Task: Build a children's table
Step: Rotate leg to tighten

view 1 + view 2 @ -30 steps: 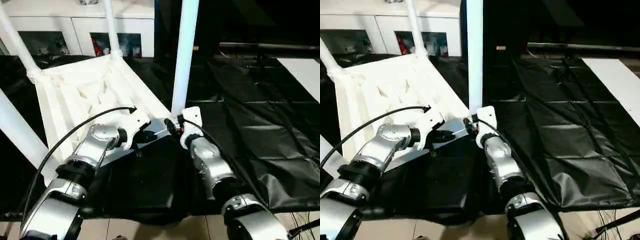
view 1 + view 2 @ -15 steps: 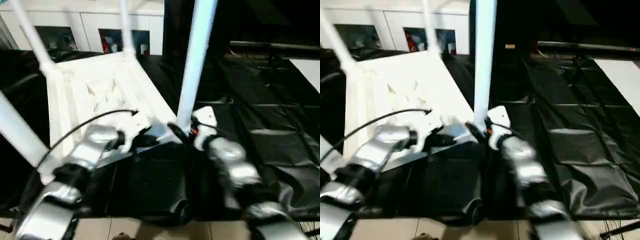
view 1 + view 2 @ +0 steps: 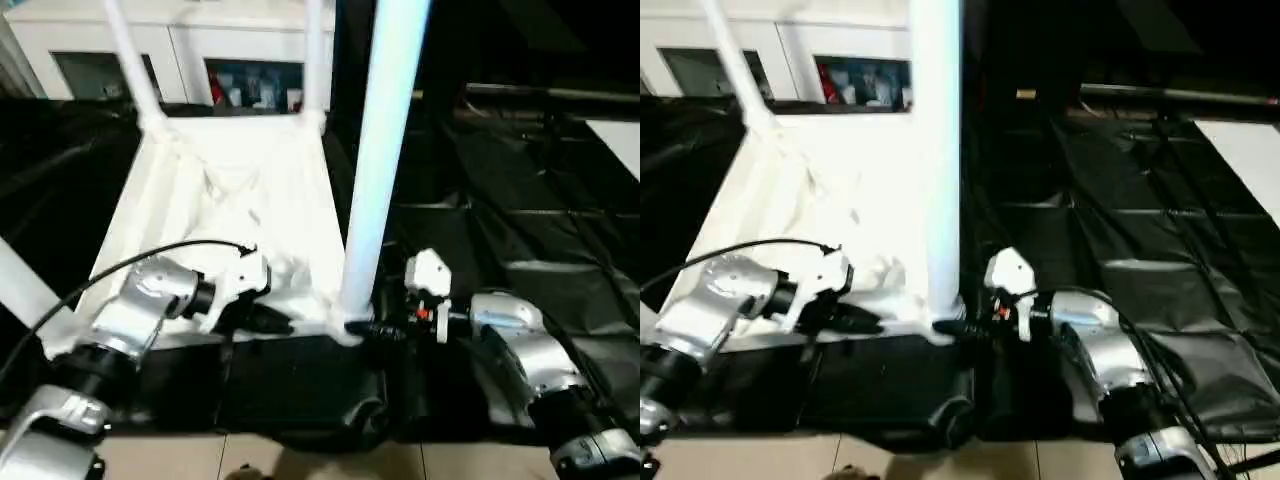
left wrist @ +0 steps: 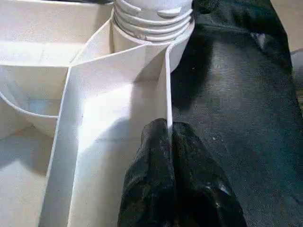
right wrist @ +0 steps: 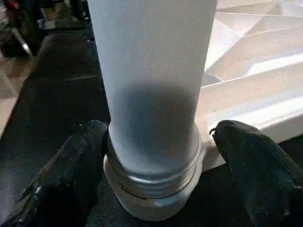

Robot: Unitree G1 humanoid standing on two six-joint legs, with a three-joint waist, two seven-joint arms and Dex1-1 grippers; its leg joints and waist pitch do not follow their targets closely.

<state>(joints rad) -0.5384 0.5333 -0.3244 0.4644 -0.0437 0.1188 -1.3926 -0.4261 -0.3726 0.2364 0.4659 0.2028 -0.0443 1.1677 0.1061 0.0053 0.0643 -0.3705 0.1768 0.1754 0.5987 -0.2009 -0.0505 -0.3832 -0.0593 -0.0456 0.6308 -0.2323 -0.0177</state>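
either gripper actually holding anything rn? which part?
Left gripper is shut on the table's thin edge rib, near the corner socket. Right gripper is open, its fingers straddling the leg's base, gripping nothing.

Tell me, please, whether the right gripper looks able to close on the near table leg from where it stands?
Probably yes. The right gripper is open, with one finger on each side of the leg just above its socket. Nothing sits between fingers and tube, so closing should catch it.

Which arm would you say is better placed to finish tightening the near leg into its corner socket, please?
Probably the right. The right gripper stands open around the base of the leg, a finger on each side. The left gripper is shut on the table's edge wall, steadying it.
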